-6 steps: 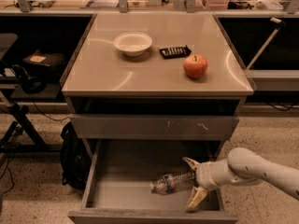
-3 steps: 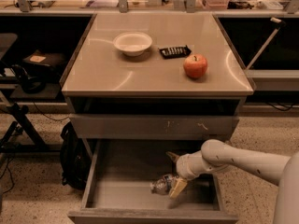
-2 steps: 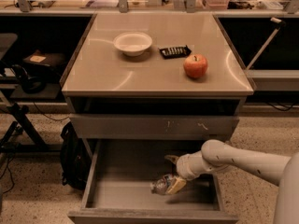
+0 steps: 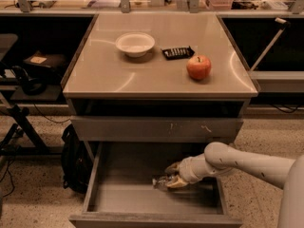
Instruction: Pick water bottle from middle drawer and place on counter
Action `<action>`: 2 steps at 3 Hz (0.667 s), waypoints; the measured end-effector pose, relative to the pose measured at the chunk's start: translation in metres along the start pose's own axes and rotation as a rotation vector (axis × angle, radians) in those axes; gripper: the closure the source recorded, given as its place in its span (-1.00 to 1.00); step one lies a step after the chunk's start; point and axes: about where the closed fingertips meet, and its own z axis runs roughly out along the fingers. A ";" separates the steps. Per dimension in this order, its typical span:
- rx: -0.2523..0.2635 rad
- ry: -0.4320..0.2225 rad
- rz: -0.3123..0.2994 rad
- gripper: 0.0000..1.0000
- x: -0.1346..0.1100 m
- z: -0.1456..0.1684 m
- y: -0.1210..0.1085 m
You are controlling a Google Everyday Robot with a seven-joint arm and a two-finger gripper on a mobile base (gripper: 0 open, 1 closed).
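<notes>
The water bottle [image 4: 159,182] lies on its side on the floor of the open middle drawer [image 4: 121,196], right of its middle. My gripper [image 4: 173,175] reaches into the drawer from the right, its pale fingers closed around the bottle's right end. Only the bottle's left end shows past the fingers. The bottle still rests low on the drawer floor. The counter [image 4: 152,77] is the glossy beige top of the cabinet above.
On the counter stand a white bowl [image 4: 135,43], a black flat object [image 4: 177,52] and a red apple [image 4: 198,67]. A shut scratched drawer front [image 4: 156,128] hangs over the open drawer. A black bag [image 4: 71,163] sits on the floor to the left.
My gripper has moved left along the drawer onto the bottle, and its fingers have narrowed around it. The bottle has stayed in about the same place.
</notes>
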 end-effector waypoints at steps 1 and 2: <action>0.000 0.000 0.000 0.77 0.000 0.000 0.000; 0.020 -0.008 0.007 1.00 -0.007 -0.008 -0.001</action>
